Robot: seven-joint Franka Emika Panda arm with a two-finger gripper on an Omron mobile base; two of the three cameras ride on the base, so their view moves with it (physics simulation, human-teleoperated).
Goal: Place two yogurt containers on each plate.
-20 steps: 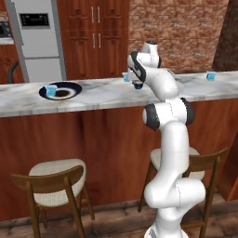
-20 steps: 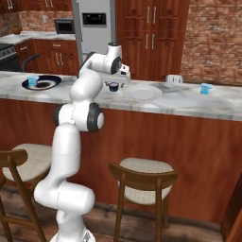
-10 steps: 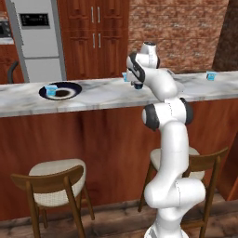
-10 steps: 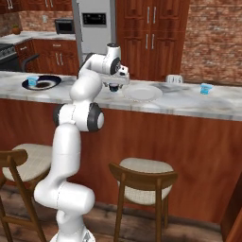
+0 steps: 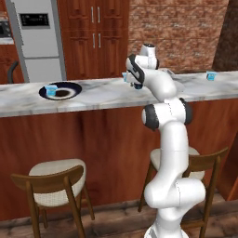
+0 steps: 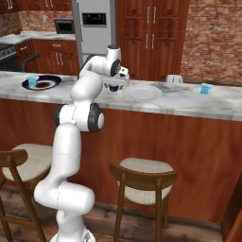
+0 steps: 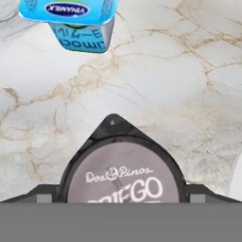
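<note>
My gripper (image 6: 113,88) hangs low over the marble counter (image 6: 189,101), just left of the pale grey-white plate (image 6: 142,92). In the hand view its dark fingertips (image 7: 46,193) are closed against the sides of a small black round cup (image 7: 124,176) with a grey printed lid. A light-blue yogurt container (image 7: 71,23) stands on the marble just beyond that cup, and it shows beside the hand (image 5: 125,78). Another yogurt container (image 5: 51,91) sits on the dark navy plate (image 5: 67,88) at the far left. A third one (image 6: 204,88) stands alone at the right.
A small white object (image 6: 174,79) sits at the back of the counter behind the pale plate. Two wooden stools (image 6: 144,175) stand under the counter's front edge. A steel fridge (image 5: 35,39) and wooden cabinets line the back wall.
</note>
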